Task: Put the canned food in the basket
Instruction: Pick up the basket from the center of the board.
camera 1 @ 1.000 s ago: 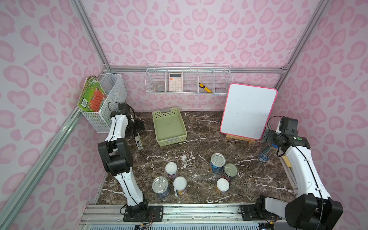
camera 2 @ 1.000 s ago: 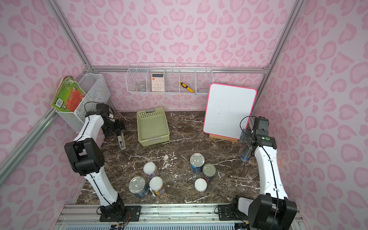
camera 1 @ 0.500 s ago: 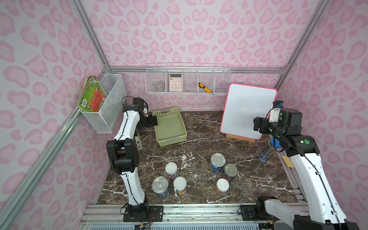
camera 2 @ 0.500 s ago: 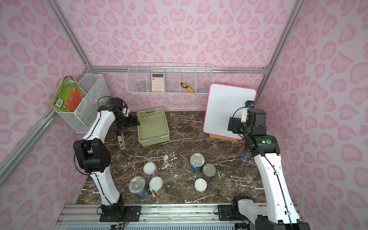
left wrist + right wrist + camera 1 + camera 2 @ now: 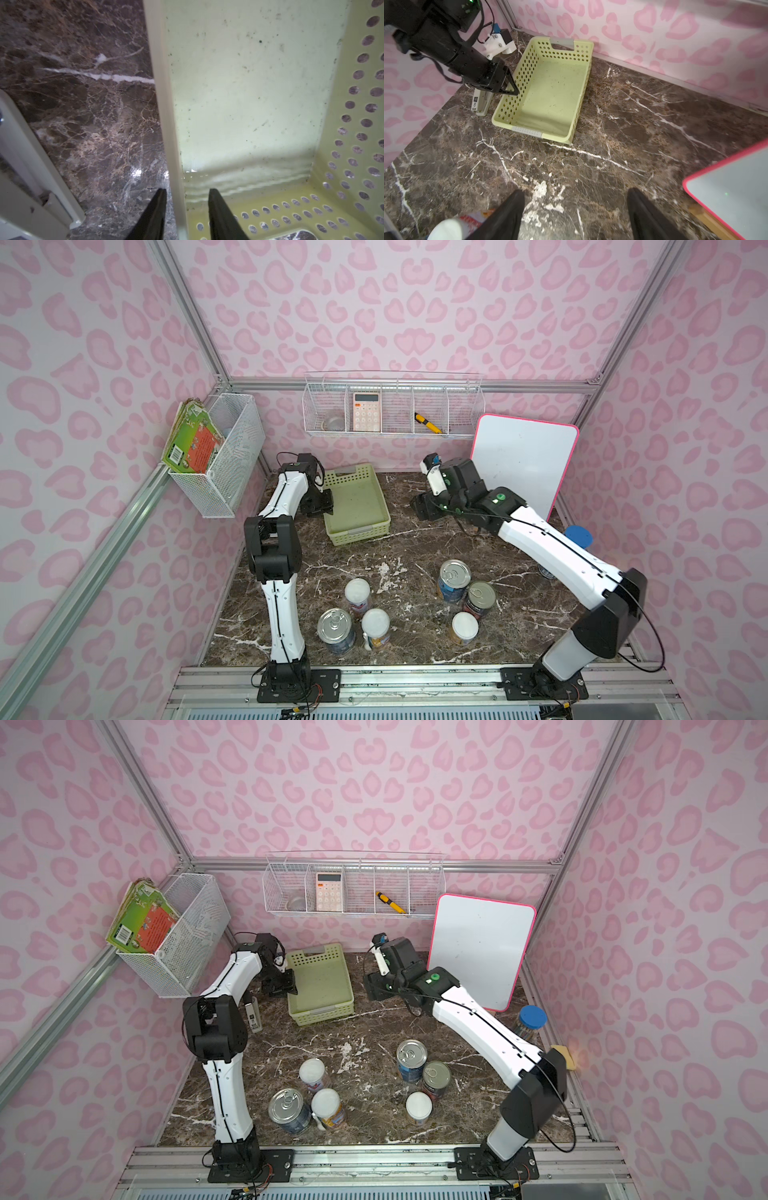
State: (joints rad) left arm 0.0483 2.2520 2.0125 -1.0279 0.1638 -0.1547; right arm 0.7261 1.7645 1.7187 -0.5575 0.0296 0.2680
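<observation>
Basket: light-green perforated basket (image 5: 357, 502) at the back of the marble table (image 5: 395, 543), left of centre. Empty; the floor shows only small dark specks.
Left gripper: left gripper (image 5: 327, 506) at the basket's left long wall, roughly midway along it. In the left wrist view it sits astride that wall, with one finger (image 5: 160, 205) outside over the marble and the other inside over the basket floor.
Left jaws: narrow. The outer finger is just beside the wall; a strip of floor shows between the wall and the inner finger. No pinch seen.
Right gripper: right gripper (image 5: 417, 506) high over bare table to the right of the basket, near it but apart, pointing toward it.
Right jaws: wide apart, only marble between them in the right wrist view.
Cans: six cans, all upright, at the front of the table, well apart from the basket; none in it.
Left trio: one silver-top can (image 5: 334, 624), two white-lid cans (image 5: 357, 591), close together.
Right trio: two silver-top cans (image 5: 455, 574) touching or nearly so, one white-lid can (image 5: 464, 624) just in front.
Stapler: stapler (image 5: 252, 1013) lying on the table just left of the basket, below the left gripper.
Whiteboard: pink-edged whiteboard (image 5: 523, 464) leaning at back right, behind the right arm.
Tube: blue-capped tube (image 5: 532, 1017) at the right edge, partly hidden by the right arm.
</observation>
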